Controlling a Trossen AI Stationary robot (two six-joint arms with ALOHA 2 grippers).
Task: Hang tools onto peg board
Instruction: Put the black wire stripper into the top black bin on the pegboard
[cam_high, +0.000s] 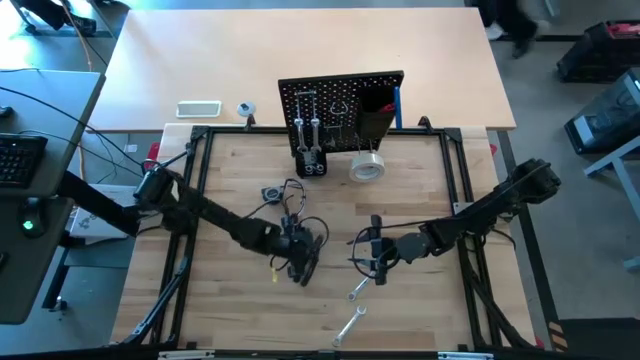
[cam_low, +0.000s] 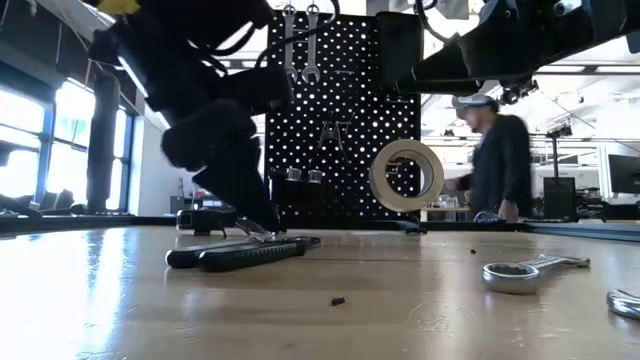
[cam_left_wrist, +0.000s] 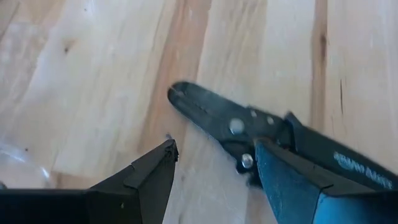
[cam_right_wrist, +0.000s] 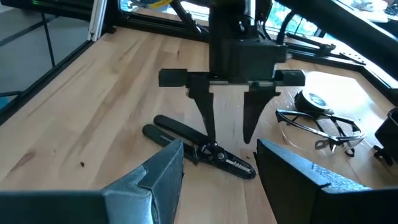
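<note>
Your left gripper (cam_right_wrist: 227, 127) hangs low over the middle of the table (cam_high: 240, 180), jaws open and astride the black-handled pliers (cam_right_wrist: 199, 149), which lie flat on the wood; one finger (cam_left_wrist: 289, 180) sits right at the pivot and the other finger stands just clear of the tool's nose, so you cannot yet call it a grip. Beside that gripper, toward the board, you have a pair of clear safety glasses (cam_right_wrist: 320, 127) and a small round silver-and-black thing, both on the table. Behind them the peg board (cam_high: 340, 110) stands upright at the table's far edge, with two silver wrenches (cam_low: 300, 45) hung high on it, a black box bin (cam_high: 376, 122) fixed to it, and a pale tape roll (cam_low: 406, 174) in front of its lower right part. Your right gripper (cam_high: 366, 252) hovers right of centre, jaws open and empty, facing the left one. Just below it two more wrenches (cam_high: 357, 291) lie loose on the wood, near the front edge. In the room beyond the table, a person (cam_low: 497, 160) stands blurred.
</note>
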